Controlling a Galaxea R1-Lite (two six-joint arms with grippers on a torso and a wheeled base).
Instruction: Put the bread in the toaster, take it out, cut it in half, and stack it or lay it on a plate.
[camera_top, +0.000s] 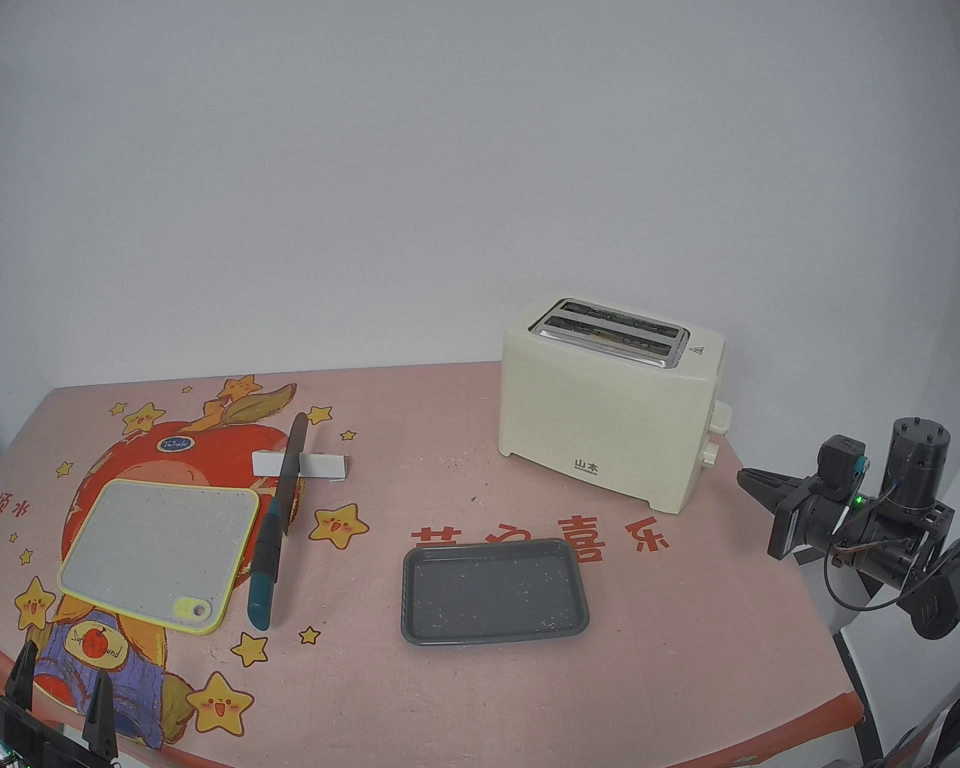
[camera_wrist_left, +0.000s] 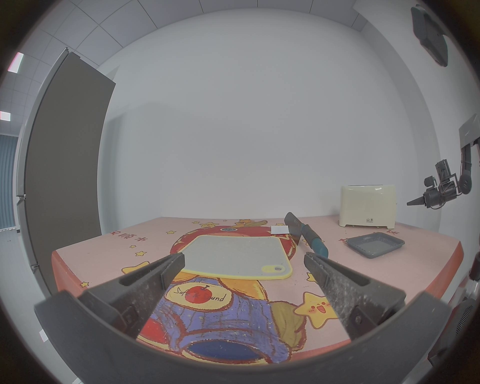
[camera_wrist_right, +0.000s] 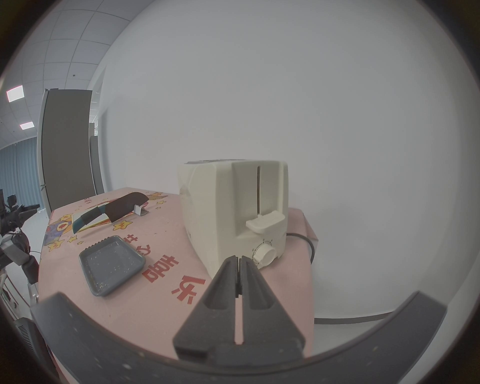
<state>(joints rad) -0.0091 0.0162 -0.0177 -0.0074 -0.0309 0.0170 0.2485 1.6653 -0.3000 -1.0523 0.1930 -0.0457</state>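
The cream toaster (camera_top: 612, 400) stands at the back right of the table, and its two top slots (camera_top: 610, 332) look dark with no bread showing. Its side lever (camera_wrist_right: 265, 221) sits at the low end of its slit. My right gripper (camera_top: 755, 482) hovers off the table's right edge, level with the toaster's lever side, and its fingers (camera_wrist_right: 239, 260) are shut on nothing. A grey plate (camera_top: 495, 590) lies empty in front of the toaster. My left gripper (camera_wrist_left: 243, 257) is open at the near left corner, short of the cutting board (camera_top: 160, 550).
A dark knife with a teal handle (camera_top: 275, 525) leans on a small white rest (camera_top: 322, 466) beside the board's right edge. The toaster's cord (camera_wrist_right: 300, 242) trails off the back right corner. A wall runs behind the table.
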